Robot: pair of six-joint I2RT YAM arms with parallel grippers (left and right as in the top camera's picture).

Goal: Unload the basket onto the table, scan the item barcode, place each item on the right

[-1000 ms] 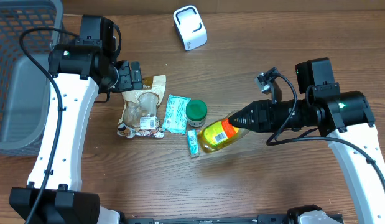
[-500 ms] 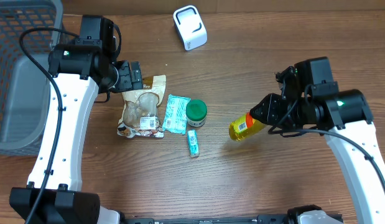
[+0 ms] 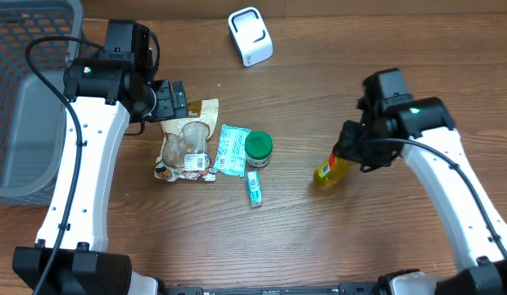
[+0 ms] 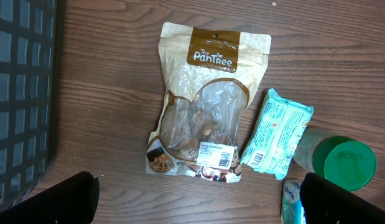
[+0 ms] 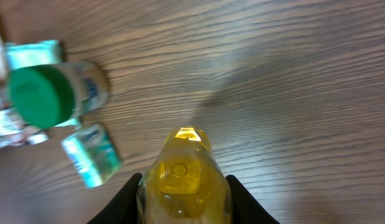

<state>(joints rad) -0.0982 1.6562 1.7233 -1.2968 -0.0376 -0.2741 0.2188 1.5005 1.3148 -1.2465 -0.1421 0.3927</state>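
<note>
Right pincer (image 5: pixel 185 202) w/ clear yellow bottle (image 3: pixel 328 171)

Left claw (image 3: pixel 174 100) spread wide; right claw (image 5: pixel 183 186) partly closed, gripping.

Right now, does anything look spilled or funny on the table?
Nothing is spilled. Only the yellow bottle looks odd: it hangs tilted in the right hand, away from the green-lidded jar.

Mock shop checkout: scanner (image 3: pixel 251 36), basket (image 3: pixel 15 33)
</note>
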